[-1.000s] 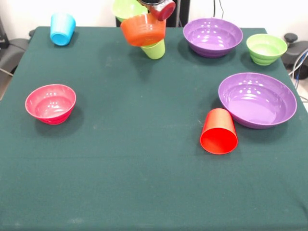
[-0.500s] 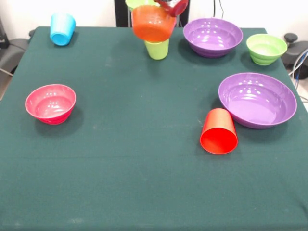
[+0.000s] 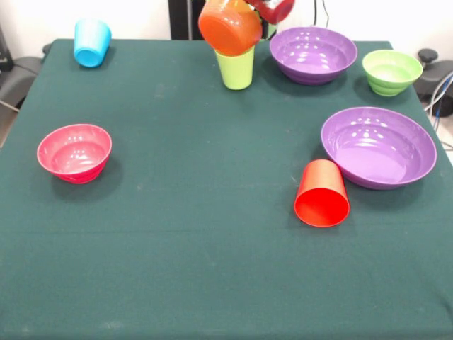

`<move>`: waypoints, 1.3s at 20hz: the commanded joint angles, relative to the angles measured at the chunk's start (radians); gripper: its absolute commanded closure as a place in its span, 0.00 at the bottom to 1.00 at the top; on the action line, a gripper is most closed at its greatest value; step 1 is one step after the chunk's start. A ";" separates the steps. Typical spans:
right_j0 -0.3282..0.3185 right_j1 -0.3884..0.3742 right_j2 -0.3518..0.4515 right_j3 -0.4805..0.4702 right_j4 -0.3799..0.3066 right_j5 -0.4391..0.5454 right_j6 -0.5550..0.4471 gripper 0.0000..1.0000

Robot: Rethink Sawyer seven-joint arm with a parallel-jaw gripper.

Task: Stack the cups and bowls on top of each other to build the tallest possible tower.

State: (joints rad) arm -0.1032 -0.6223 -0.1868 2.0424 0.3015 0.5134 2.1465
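While tilted, glossy orange bowl [image 3: 228, 27] | above lime cup [image 3: 236, 68]

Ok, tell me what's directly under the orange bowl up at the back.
The lime green cup stands upright on the table just below the tilted orange bowl. Its rim is covered by the bowl, so contact can't be judged.

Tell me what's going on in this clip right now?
The arm's gripper is at the table's far edge, carrying the orange bowl, tilted, just above the upright lime cup. Whether the jaws are clamped on it can't be seen. Nothing is stacked on the cloth: the pink bowl, both purple bowls, the small green bowl and the blue cup sit apart, and the red cup lies on its side.
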 commanded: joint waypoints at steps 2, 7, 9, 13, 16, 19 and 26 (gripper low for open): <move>0.035 0.014 0.133 0.056 0.079 -0.116 0.201 1.00; 0.048 0.018 0.131 0.061 0.097 -0.128 0.202 1.00; 0.050 0.015 0.121 0.059 0.097 -0.120 0.198 1.00; 0.044 0.019 0.107 0.046 0.091 -0.103 0.182 1.00; 0.035 0.027 0.098 0.035 0.086 -0.101 0.174 1.00; 0.028 0.027 0.091 0.029 0.079 -0.089 0.165 1.00; 0.027 0.023 0.094 0.034 0.078 -0.087 0.161 1.00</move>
State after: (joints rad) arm -0.0690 -0.6236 -0.1738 2.0730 0.3424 0.4780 2.1467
